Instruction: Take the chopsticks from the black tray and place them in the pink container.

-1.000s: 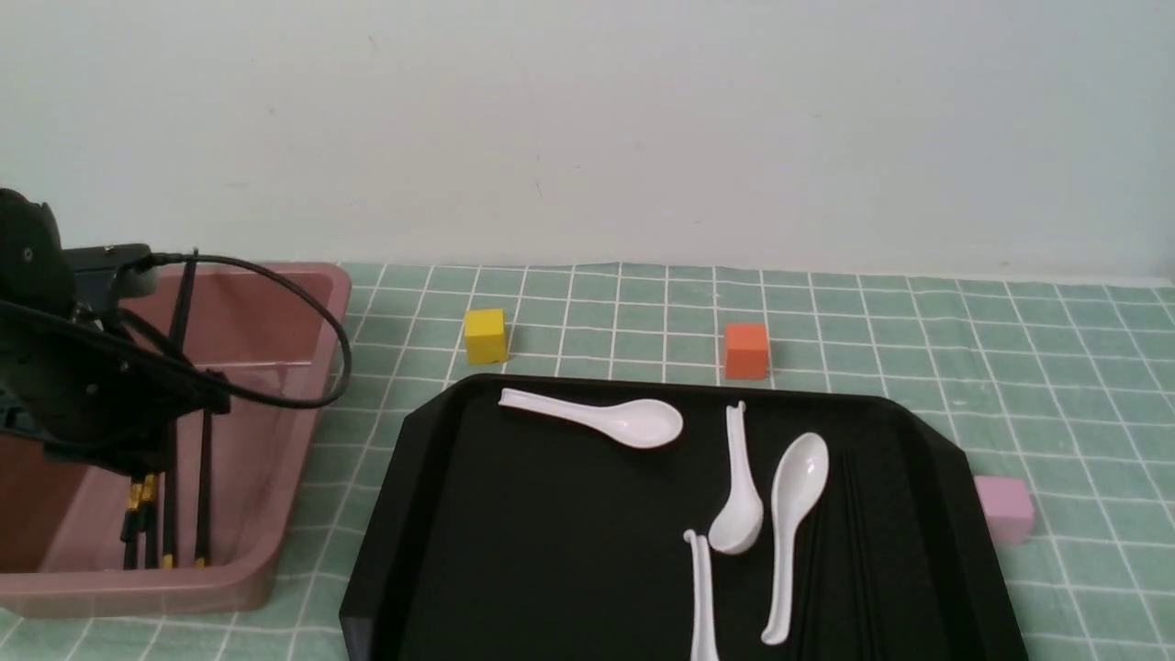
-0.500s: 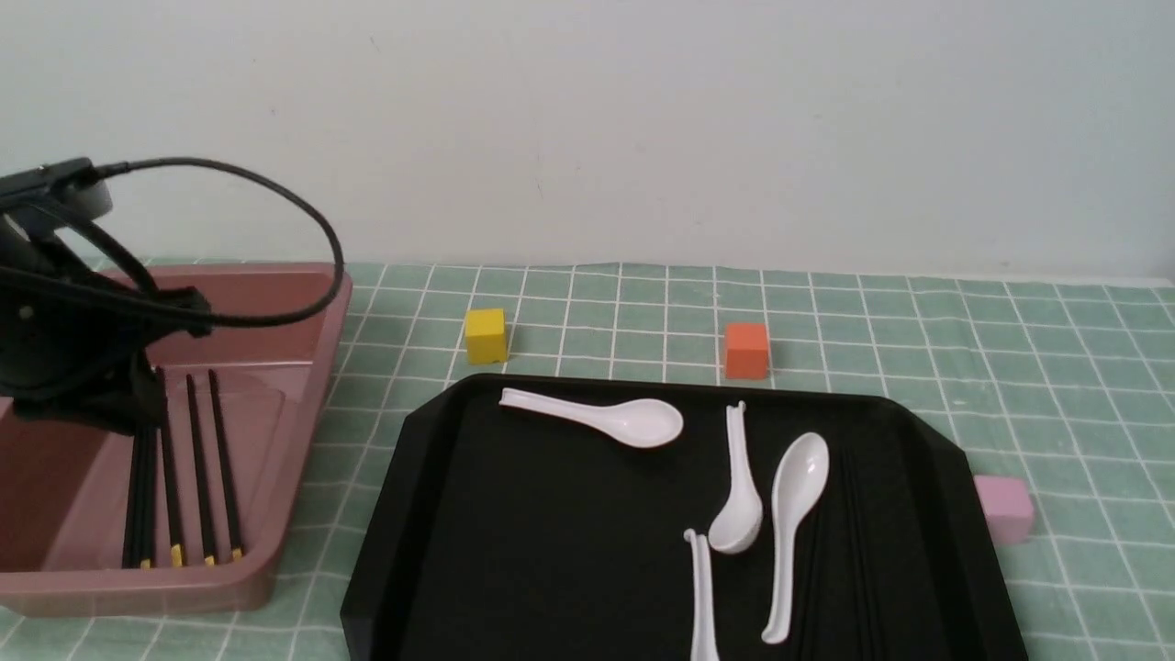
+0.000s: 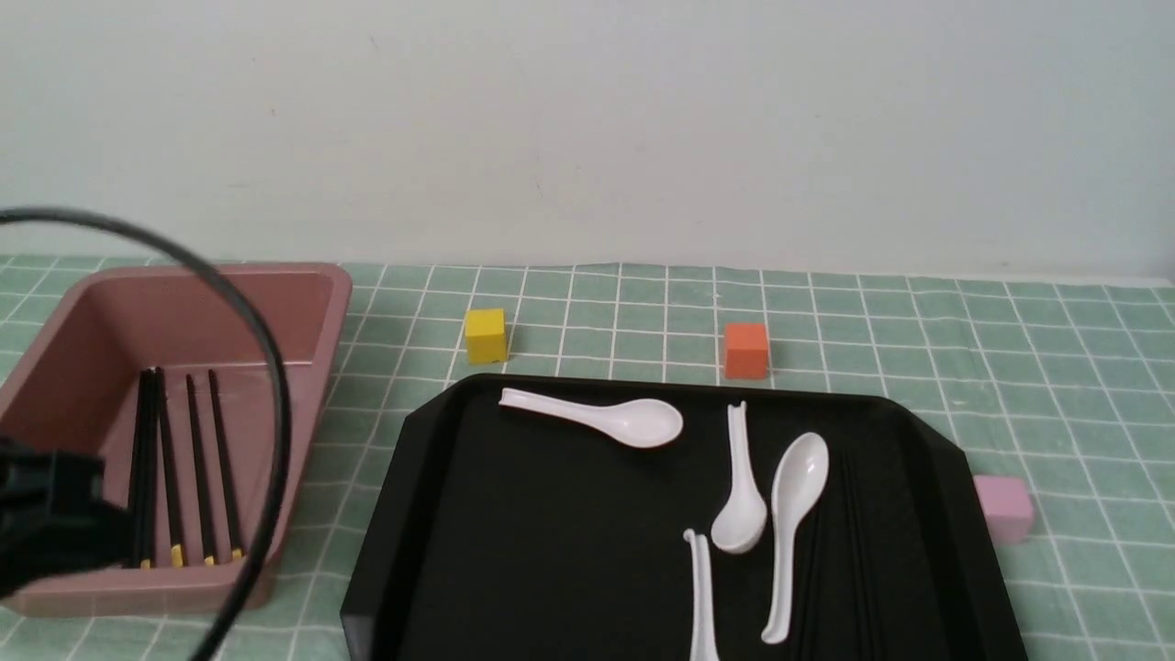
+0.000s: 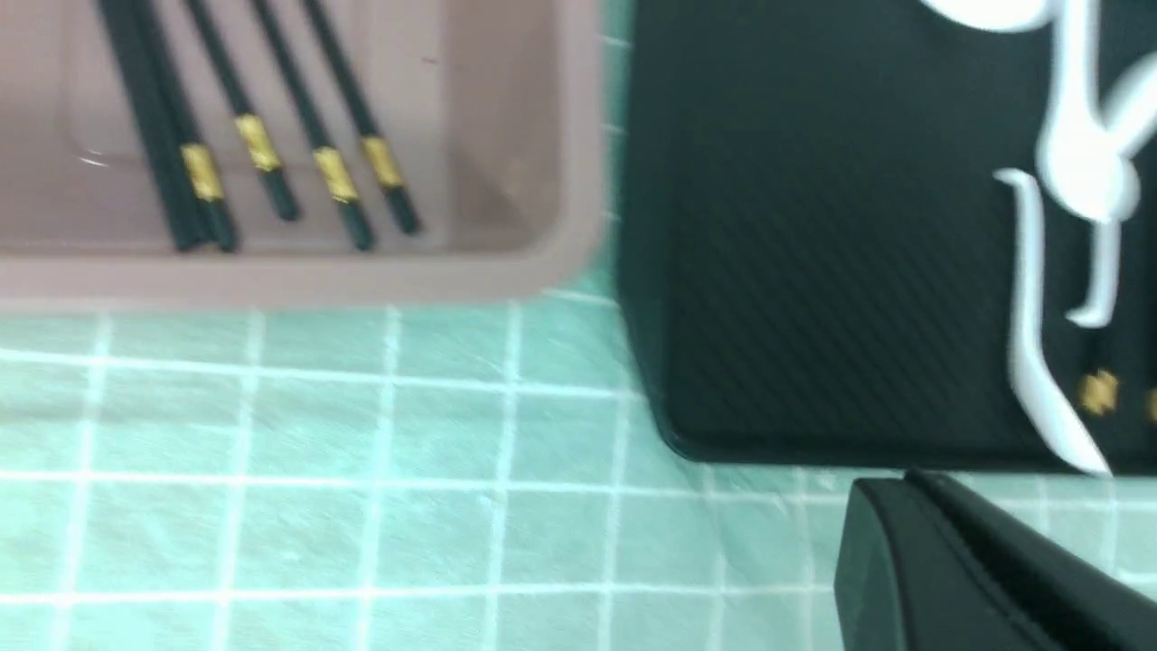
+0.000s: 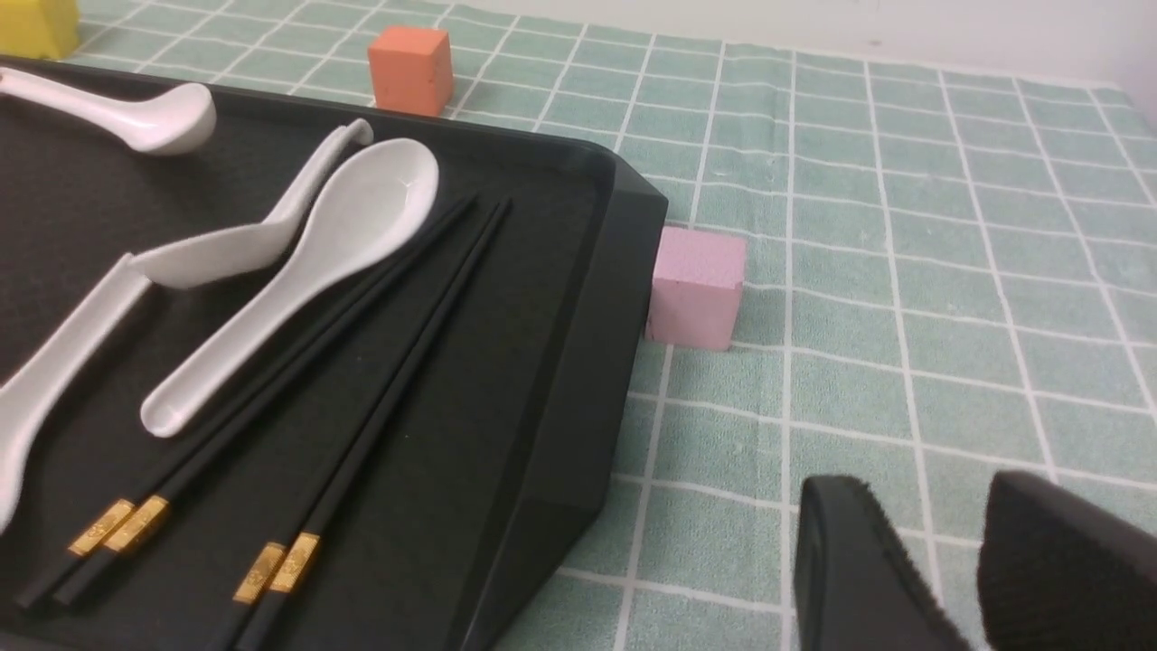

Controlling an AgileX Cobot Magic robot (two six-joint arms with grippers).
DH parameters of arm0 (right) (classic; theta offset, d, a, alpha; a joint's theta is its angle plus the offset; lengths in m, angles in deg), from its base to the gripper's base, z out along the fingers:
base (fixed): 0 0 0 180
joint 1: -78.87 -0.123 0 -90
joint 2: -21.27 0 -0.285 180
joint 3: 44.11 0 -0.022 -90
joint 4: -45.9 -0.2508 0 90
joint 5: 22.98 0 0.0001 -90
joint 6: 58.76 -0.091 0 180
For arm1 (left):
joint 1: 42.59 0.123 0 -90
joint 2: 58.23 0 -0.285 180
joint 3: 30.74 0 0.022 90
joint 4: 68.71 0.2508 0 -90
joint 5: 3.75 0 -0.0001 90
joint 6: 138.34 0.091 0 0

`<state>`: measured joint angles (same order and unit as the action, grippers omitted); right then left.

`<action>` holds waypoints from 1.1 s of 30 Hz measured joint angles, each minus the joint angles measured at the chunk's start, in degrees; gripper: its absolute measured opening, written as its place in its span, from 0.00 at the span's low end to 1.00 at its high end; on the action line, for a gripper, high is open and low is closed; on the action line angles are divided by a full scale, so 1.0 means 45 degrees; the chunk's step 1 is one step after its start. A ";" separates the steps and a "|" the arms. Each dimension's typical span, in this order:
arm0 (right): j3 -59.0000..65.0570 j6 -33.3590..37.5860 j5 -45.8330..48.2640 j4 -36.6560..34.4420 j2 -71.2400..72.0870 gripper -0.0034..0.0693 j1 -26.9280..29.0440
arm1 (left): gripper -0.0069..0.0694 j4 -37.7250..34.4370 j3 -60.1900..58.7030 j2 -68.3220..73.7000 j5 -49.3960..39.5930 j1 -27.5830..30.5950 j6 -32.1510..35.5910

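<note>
"What's that blur at the far left?"

"Part of the left arm (image 3: 55, 523), covering the near left corner of the pink container (image 3: 335, 321). A black cable (image 3: 278, 413) loops across the front too, hiding bits of the rim."

"And the left gripper (image 4: 908, 479)?"

"Its tips are together with nothing between them, over the cloth (image 4: 434, 533) in its wrist view."

"Can you see the chopsticks (image 3: 198, 468) in the container?"

"Yes, at least five, side by side. The leftmost ones lie so close that they nearly merge."

"Moving right?"

"A yellow block (image 3: 485, 336) sits just beyond the black tray (image 3: 551, 551). The front view cuts off the tray's near side. Inside are four white spoons (image 3: 638, 422), one with its near end out of that view."

"Past those?"

"An orange block (image 3: 746, 351) stands beyond the far rim. Four more chopsticks (image 5: 389, 389) lie in the tray's right part, in two pairs. They're black on black, hard to pick out from the front, and a spoon partly covers the left pair in the right wrist view."

"Anything beside the tray?"

"A small pink cube (image 3: 1003, 508), just by its right wall."

"The right gripper (image 5: 926, 506)?"

"Only its wrist view shows it. Fingers parted, a narrow gap, nothing held."
</note>
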<state>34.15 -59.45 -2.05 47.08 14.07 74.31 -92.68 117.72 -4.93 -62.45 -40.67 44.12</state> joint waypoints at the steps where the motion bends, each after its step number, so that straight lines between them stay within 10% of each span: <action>1: 0.0000 0.0000 0.0000 0.0000 0.0000 0.38 0.0000 | 0.07 -0.0338 -0.0424 -0.0699 0.0088 0.0000 0.0061; 17: 0.0000 0.0000 0.0000 0.0000 0.0000 0.38 0.0000 | 0.07 -0.4046 -0.3670 -0.5851 0.3220 0.0000 0.1746; 33: 0.0000 0.0000 0.0000 0.0000 0.0000 0.38 0.0000 | 0.07 -0.2806 -0.3691 -0.5856 0.4608 0.0000 0.3723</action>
<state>34.15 -59.45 -2.05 47.08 14.07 74.31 -105.31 101.11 -31.28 -41.71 -40.67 60.88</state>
